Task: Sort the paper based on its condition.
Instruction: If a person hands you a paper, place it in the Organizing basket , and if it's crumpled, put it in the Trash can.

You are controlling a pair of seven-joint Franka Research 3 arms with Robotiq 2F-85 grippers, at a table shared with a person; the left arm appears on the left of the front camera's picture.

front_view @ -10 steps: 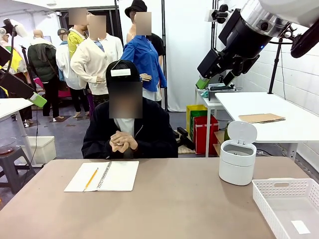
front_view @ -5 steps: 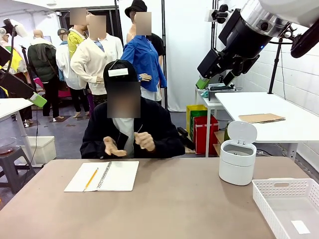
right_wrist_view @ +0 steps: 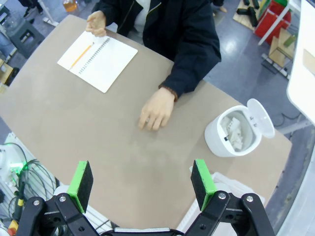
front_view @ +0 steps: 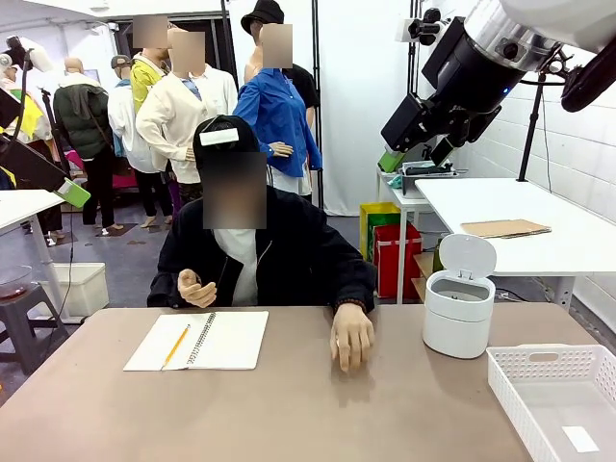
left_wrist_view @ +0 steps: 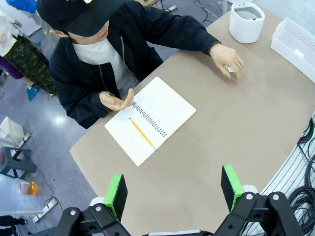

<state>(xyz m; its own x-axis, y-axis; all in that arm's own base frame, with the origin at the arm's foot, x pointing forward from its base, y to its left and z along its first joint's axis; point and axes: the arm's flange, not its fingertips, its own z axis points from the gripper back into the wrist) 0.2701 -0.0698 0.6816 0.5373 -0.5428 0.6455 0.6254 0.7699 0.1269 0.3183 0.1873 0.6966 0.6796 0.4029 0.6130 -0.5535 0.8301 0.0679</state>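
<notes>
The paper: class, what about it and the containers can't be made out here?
- The paper: left wrist view, mostly covered by the person's hand; shape unclear.
- Bin contents: right wrist view, white pieces, too small to identify.
- Tray: front view, cut off by right and bottom edges.

Bright, even light is falling from overhead, casting only a faint, soft shadow under the person's hand on the table. The floor is gleaming with pale reflections. The wrist views are bowing the table's edges; the front view is looking sharp.
</notes>
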